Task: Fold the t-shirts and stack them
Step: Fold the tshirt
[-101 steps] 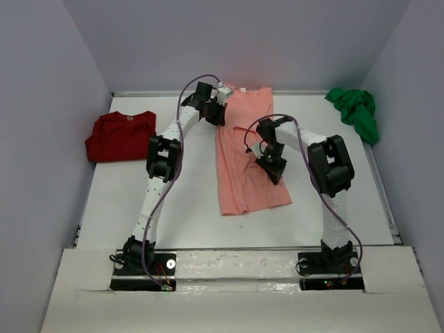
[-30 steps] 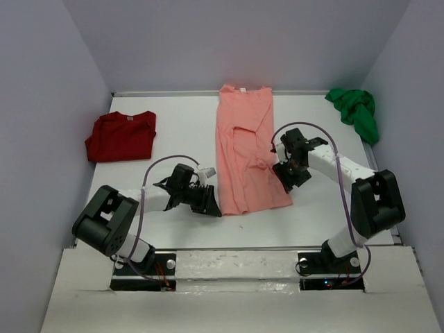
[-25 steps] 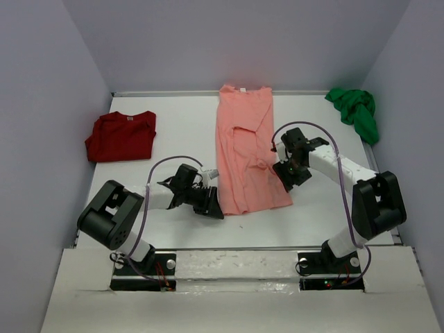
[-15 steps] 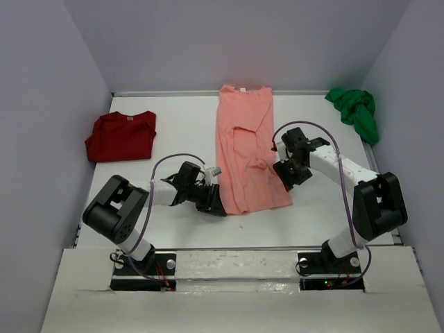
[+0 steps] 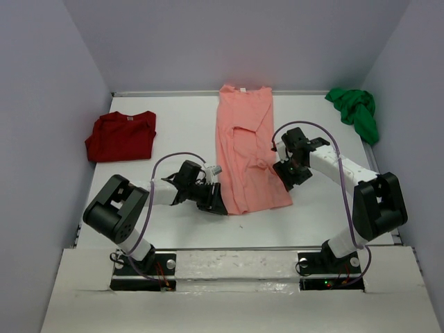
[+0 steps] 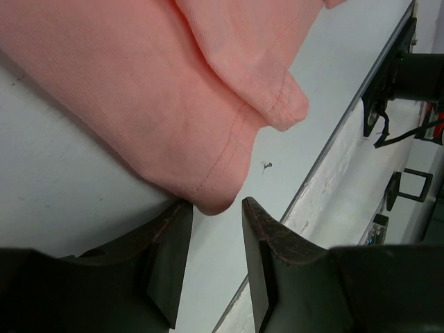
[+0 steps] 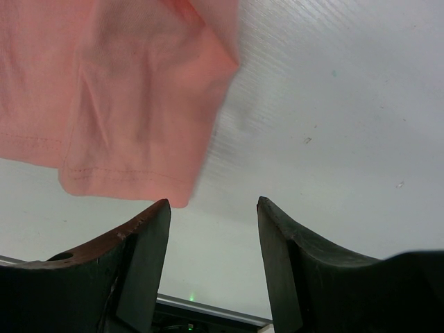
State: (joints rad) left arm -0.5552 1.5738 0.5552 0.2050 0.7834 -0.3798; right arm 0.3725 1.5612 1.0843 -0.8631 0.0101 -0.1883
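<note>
The left pincer [image 6: 214, 211] stands open with a narrow gap, low on the worktop [image 5: 187, 132]. The near-left hem corner of the salmon-pink t-shirt [image 5: 243, 149] pokes into the mouth between its tips and is not clamped. Just beyond that corner, a second layer of the same cloth ends in a rounded, stitched lip.

The right pincer [image 7: 211, 208] is spread wide over bare worktop with nothing between its fingers [image 7: 139, 267]. A stitched hem corner of the pink shirt lies just ahead of one of them. From above, this pincer sits at the shirt's right edge, towards the near-right corner.

The pink shirt lies as a long strip down the middle of the worktop, its collar at the far edge. The dark red t-shirt [image 5: 121, 137] lies flat at the far left, well apart from it. The bright green t-shirt [image 5: 355, 111] is bunched in the far right corner.
</note>
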